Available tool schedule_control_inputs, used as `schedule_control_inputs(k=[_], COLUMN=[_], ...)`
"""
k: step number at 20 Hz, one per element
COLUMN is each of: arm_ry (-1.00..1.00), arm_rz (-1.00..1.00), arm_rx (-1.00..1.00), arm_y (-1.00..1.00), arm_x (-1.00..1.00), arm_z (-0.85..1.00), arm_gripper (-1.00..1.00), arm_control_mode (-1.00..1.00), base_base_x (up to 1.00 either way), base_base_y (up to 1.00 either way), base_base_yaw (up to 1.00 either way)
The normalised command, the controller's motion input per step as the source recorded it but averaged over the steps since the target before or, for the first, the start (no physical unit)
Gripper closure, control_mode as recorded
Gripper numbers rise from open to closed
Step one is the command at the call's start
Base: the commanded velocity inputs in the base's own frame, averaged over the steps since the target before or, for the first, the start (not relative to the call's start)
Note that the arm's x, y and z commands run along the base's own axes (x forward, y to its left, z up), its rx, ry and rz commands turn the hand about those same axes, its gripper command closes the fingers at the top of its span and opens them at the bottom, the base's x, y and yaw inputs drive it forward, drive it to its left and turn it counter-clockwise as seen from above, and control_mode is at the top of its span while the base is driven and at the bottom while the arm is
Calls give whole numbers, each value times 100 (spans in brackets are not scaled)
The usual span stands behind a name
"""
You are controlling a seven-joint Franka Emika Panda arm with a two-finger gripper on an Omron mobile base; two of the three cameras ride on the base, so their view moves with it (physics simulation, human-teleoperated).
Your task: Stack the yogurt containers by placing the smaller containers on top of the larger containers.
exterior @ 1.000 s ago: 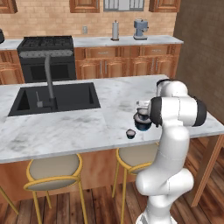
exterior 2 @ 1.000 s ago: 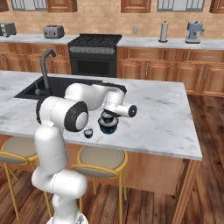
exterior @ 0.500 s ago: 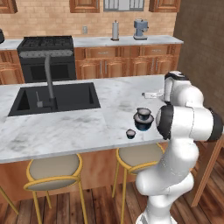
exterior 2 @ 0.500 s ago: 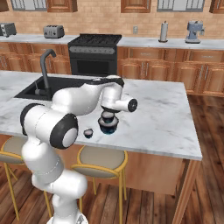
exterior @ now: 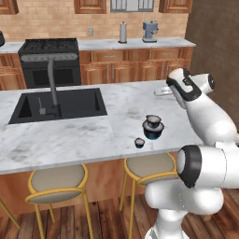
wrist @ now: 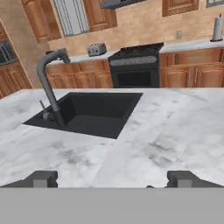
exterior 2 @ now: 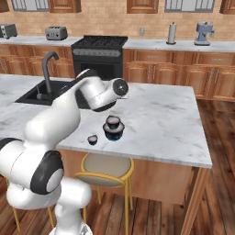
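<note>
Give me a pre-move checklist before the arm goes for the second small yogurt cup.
1. Hand open, nothing between its fingertips: ok.
2. First small cup sits on top of the big tub: ok.
3. Second small cup upright on the marble counter, apart from the tub: ok.
4. Room left on the tub's top for another cup: cannot tell.
5. Hand aimed at the loose cup: not ok, it looks toward the sink.
</note>
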Motion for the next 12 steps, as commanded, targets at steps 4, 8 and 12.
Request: schedule_control_inputs(k=[4,8,12], arm_ry=[26,22,3], arm_rz=[-21,-23,-26], arm_rx=[-25,-22,-15], arm_y=[45,48,45], arm_x=[-50,-53,-65], arm_z=[88,64,30], arm_gripper=[-100,-100,-100], arm_control_mode=[-100,-100,-100], base_base_x=[0,0,0], base_base_y=[0,0,0], base_base_yaw=[0,0,0])
